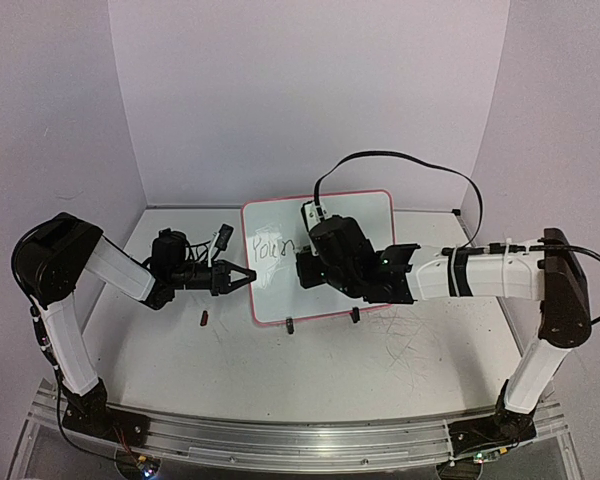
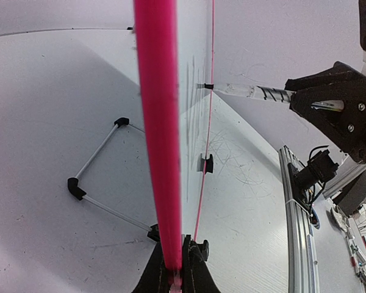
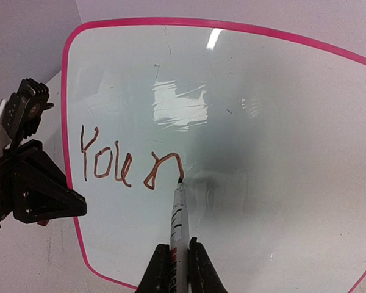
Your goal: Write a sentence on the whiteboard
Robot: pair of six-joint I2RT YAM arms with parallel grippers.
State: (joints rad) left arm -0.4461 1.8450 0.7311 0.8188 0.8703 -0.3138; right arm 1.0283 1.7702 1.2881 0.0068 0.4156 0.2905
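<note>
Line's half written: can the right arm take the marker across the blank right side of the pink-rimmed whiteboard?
Probably yes. The right hand is shut on the thin white marker, tip on the small pink-rimmed whiteboard; nothing covers its blank right side, the left hand clamps only the left rim.

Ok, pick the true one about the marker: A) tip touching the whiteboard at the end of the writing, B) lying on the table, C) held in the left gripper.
A: the right gripper holds the marker with its tip on the whiteboard, where the sentence ends.
</note>
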